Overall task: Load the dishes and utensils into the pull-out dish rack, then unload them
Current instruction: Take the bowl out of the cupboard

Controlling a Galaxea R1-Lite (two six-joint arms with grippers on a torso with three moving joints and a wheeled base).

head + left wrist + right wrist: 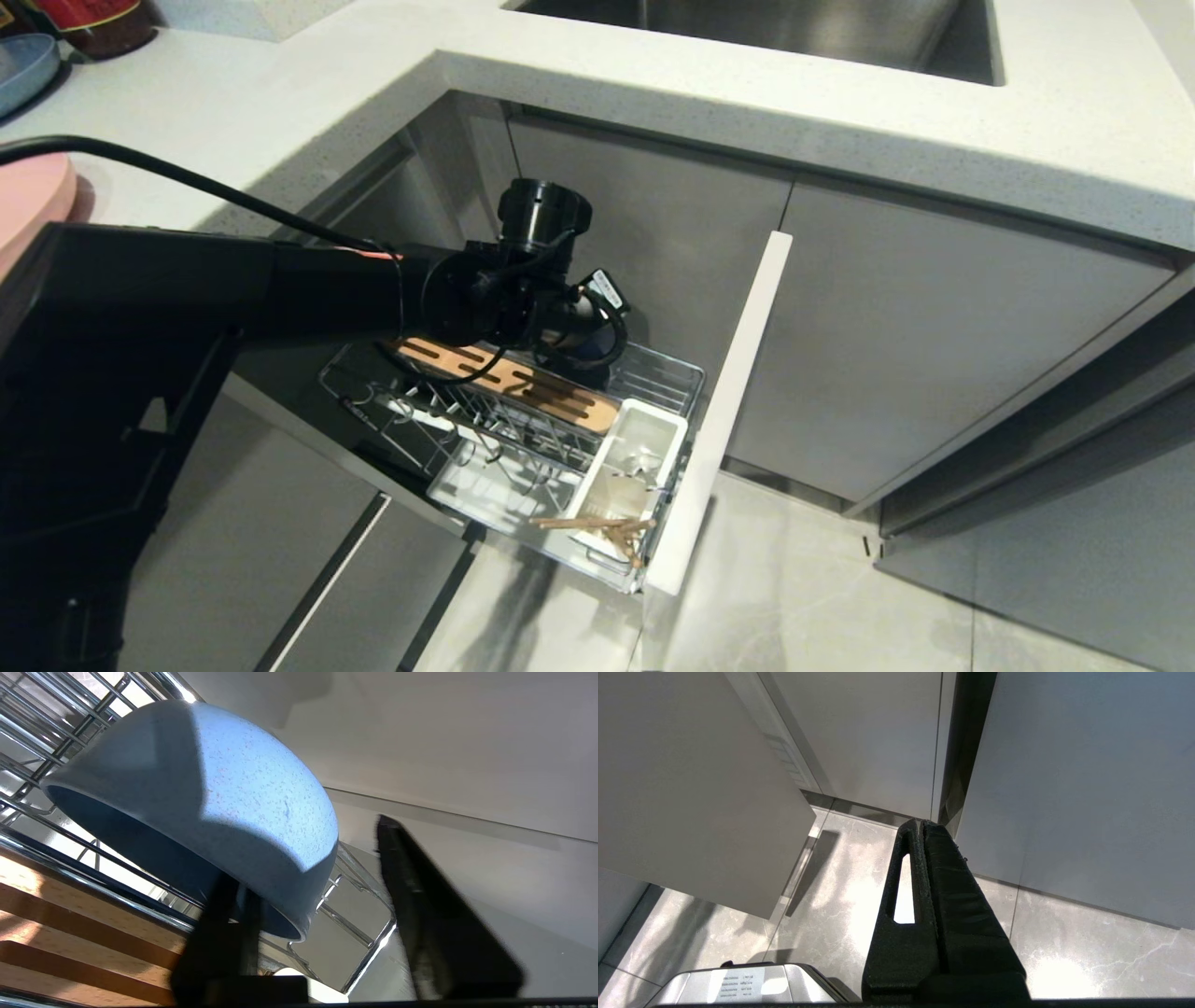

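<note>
Left pincer [308, 905] stands part-open astride the blue bowl's [224, 793] rim, hidden from head view.

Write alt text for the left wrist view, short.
A periwinkle-blue bowl sits tilted in the chrome wire rack, its rim between the two dark fingers of the left claw, one finger inside and one outside. A slotted wood strip lies alongside.
</note>
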